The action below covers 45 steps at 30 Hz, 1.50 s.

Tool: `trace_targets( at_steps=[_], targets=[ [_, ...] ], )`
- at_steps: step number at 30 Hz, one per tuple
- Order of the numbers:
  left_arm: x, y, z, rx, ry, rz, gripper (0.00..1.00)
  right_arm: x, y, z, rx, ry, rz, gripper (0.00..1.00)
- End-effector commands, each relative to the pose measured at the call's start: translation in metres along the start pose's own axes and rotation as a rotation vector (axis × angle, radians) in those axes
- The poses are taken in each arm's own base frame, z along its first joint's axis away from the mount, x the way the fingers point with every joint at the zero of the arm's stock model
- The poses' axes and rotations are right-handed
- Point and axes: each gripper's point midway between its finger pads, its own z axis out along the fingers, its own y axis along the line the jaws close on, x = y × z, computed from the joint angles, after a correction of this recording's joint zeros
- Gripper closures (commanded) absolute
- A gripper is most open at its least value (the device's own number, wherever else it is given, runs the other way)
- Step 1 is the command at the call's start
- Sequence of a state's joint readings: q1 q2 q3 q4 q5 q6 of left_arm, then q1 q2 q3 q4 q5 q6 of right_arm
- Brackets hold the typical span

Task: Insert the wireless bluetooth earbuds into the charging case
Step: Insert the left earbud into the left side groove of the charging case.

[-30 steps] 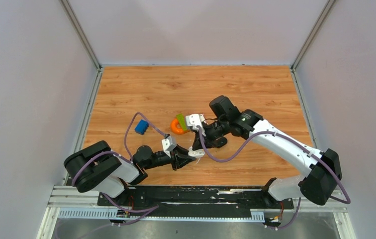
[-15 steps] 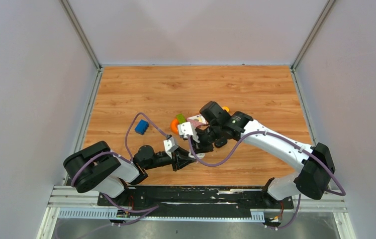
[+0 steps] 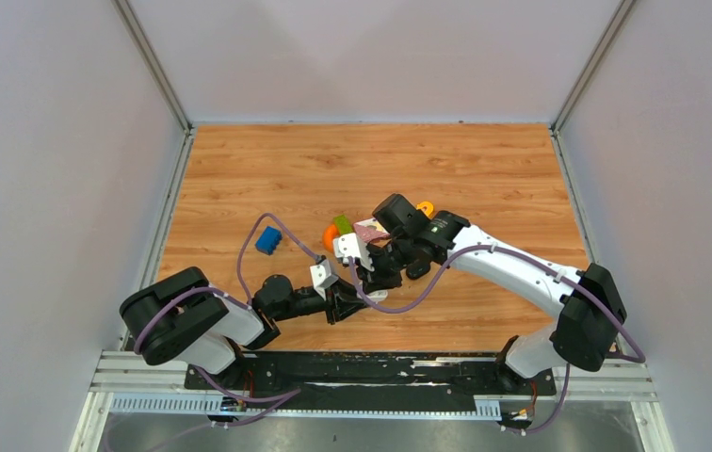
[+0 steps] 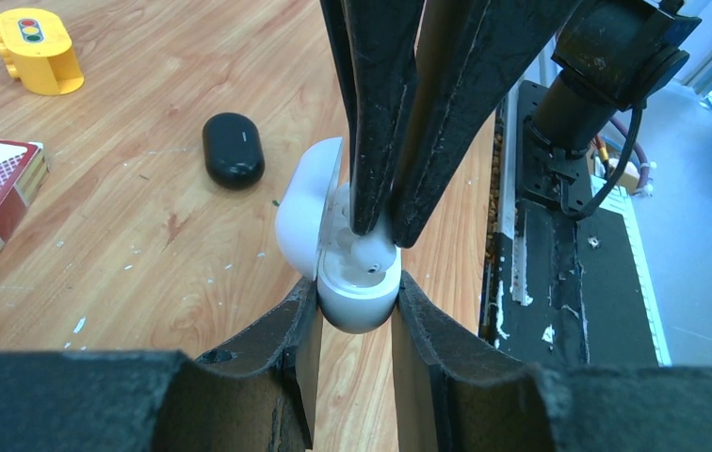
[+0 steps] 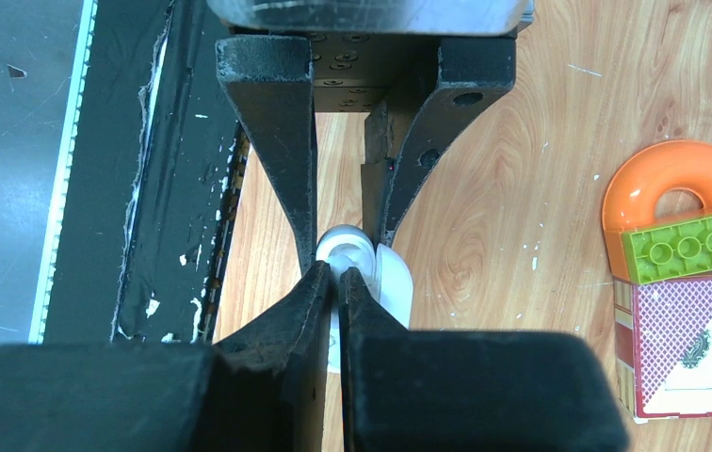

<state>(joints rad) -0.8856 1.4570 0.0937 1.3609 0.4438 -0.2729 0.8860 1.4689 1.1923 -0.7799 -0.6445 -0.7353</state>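
Observation:
My left gripper [image 4: 357, 287] is shut on the base of a white charging case [image 4: 360, 306] and holds it well above the wood, lid [image 4: 303, 202] open to the left. My right gripper [image 4: 376, 226] comes down from above, its jaws almost together on a glossy white earbud [image 4: 372, 252] that sits in the case's well. The right wrist view shows the same closed tips [image 5: 338, 273] over the case [image 5: 396, 282]. In the top view the two grippers [image 3: 357, 299] [image 3: 368, 279] meet near the front middle. A shut black case [image 4: 234, 149] lies beyond. No other earbuds show.
An orange ring [image 5: 672, 174] with a green brick [image 5: 691, 245] and a playing card [image 5: 687, 344] lie close behind the grippers. A yellow brick [image 4: 40, 50] and a blue brick [image 3: 267, 241] lie farther off. The table's black front rail [image 4: 569, 235] is just in front of the grippers.
My right gripper has moved down onto the white case in my left gripper. The left arm has hardly moved.

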Motion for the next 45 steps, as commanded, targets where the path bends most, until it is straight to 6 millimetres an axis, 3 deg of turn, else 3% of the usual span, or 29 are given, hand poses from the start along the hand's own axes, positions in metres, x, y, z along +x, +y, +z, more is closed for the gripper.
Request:
trace_targets(
  at_steps=[1, 16, 20, 37, 45],
  targets=[
    [-0.0277, -0.0071, 0.0050, 0.038, -0.094, 0.075, 0.99, -0.0106, -0.0079, -0.0006, 0.028, -0.020, -0.039, 0.94],
    [-0.0270, -0.0068, 0.0060, 0.037, -0.092, 0.070, 0.99, -0.0120, -0.0118, -0.0013, 0.064, -0.026, -0.046, 0.94],
    [-0.0283, -0.0065, 0.0057, 0.033, -0.099, 0.065, 0.99, -0.0116, -0.0129, -0.0007, 0.075, -0.029, -0.043, 0.90],
    [-0.0304, -0.0033, 0.0040, 0.010, -0.110, 0.069, 0.99, -0.0118, -0.0060, -0.0002, 0.038, -0.022, 0.010, 0.88],
    [-0.0297, -0.0040, 0.0037, 0.014, -0.108, 0.073, 0.99, -0.0058, -0.0133, 0.0053, 0.059, 0.002, 0.041, 0.86]
  ],
)
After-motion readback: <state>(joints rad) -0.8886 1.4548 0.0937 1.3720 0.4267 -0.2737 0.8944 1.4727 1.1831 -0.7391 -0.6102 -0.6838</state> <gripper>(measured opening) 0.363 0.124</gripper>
